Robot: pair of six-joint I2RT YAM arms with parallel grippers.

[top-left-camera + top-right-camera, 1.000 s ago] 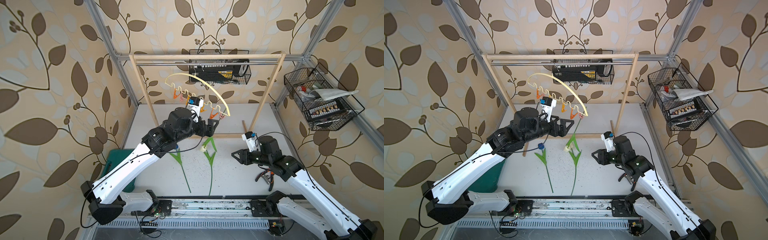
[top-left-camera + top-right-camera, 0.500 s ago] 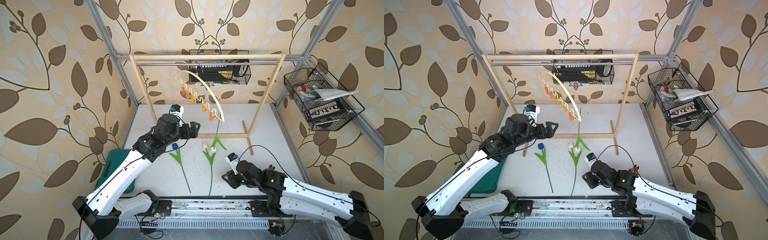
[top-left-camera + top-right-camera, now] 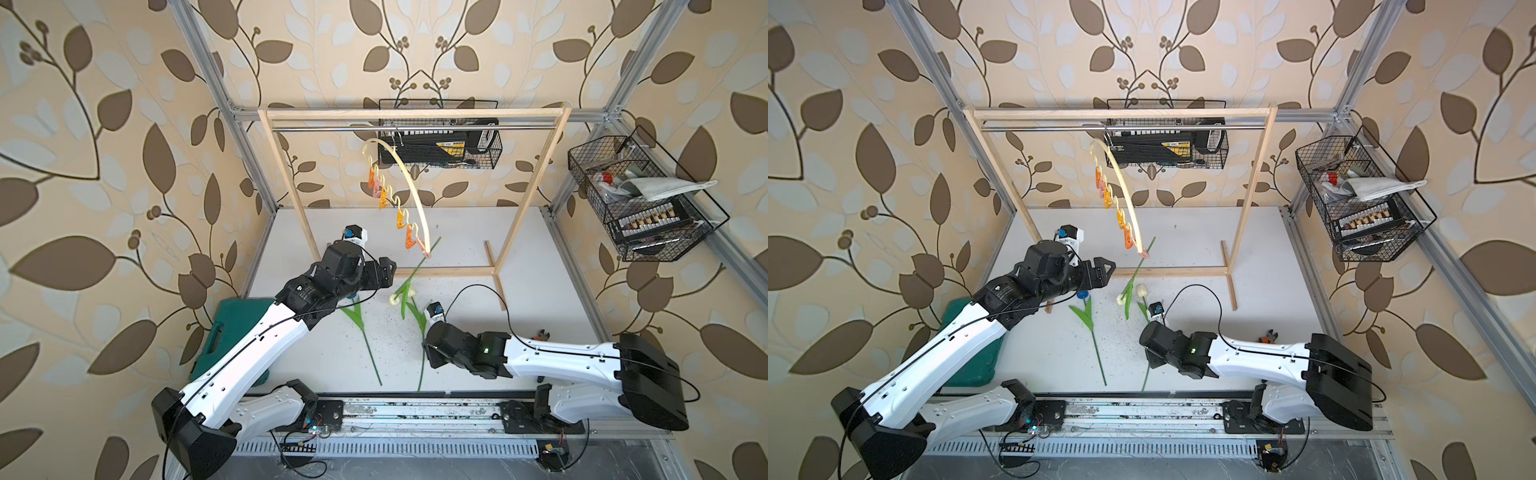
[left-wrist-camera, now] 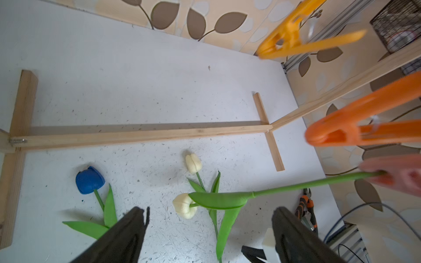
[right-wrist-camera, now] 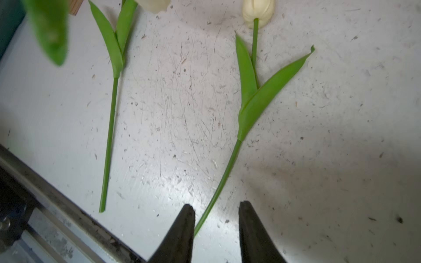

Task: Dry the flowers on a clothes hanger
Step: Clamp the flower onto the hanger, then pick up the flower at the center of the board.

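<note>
Three artificial tulips, one hung and two waiting. One cream-headed tulip (image 4: 184, 206) with a long green stem hangs head down from the pale pink end clip (image 4: 401, 176) of the cream arc-shaped plastic clothes hanger (image 3: 409, 187), which is suspended from the tall wooden-framed rack (image 3: 415, 113). Its head dangles close above the white speckled worktop (image 3: 457, 257). Compared with a second ago, the left end effector (image 4: 210, 210) has drawn back from the clips and now stands apart from the hanger, its jaws wide and empty. The released hanger has swung round and appears nearly edge-on in both top views. Over the same interval the right end effector (image 5: 216, 205) has come across and down to the second cream-headed tulip (image 5: 255, 109), which lies flat on the worktop. Its jaws have narrowed but are not closed; they straddle the lower stem, which passes between them close to one finger, so nothing is yet held. The blue-headed tulip (image 4: 90, 180) lies beside it, well apart from both end effectors. Judged from this arrangement, the first flower is delivered and the clip appears to be holding it without support. The work has therefore passed to the second flower, and roughly a third of the task is done. The next move probably calls for closing on the thin stem without pushing it sideways, then carrying it to a free orange clip (image 4: 341, 134).
</note>
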